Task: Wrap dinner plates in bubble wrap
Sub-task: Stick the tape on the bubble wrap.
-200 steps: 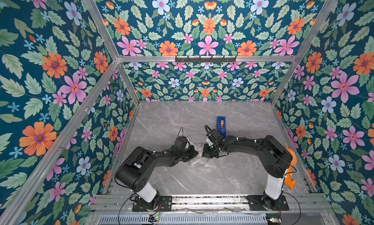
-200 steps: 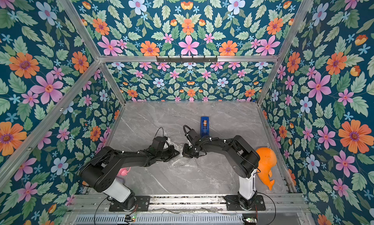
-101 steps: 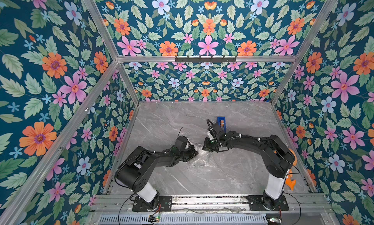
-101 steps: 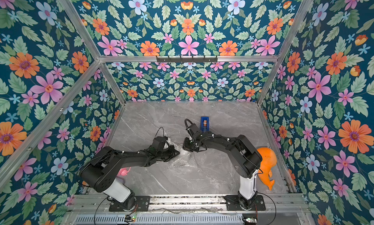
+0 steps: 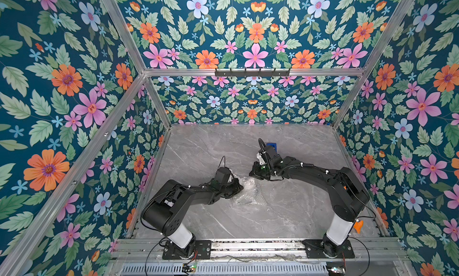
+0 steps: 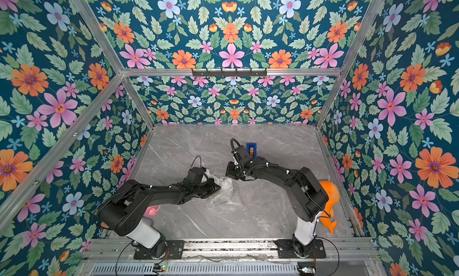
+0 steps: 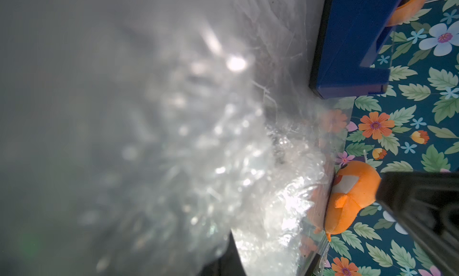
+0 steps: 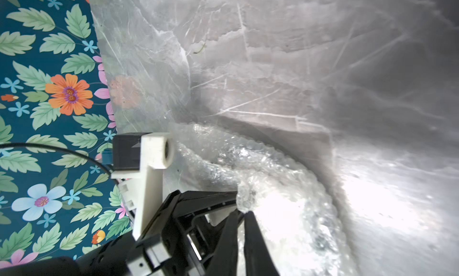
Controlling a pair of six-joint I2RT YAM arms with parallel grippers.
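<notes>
At bubble wrap (image 5: 248,194), left arm (image 5: 198,190) stretched low

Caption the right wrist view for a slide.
Left gripper pinches a bunched fold of bubble wrap above the grey tabletop.

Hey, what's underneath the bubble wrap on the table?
Through the clear bubble wrap only the grey marble table shows. Its crumpled folds and the left gripper hide whatever lies beneath them.

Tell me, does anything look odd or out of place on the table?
Yes. The bubble wrap lies crumpled in a heap in the middle, not spread flat, and no plate shows in any view; it may be hidden under the wrap. An orange toy sits beside the right arm, unrelated to wrapping.
</notes>
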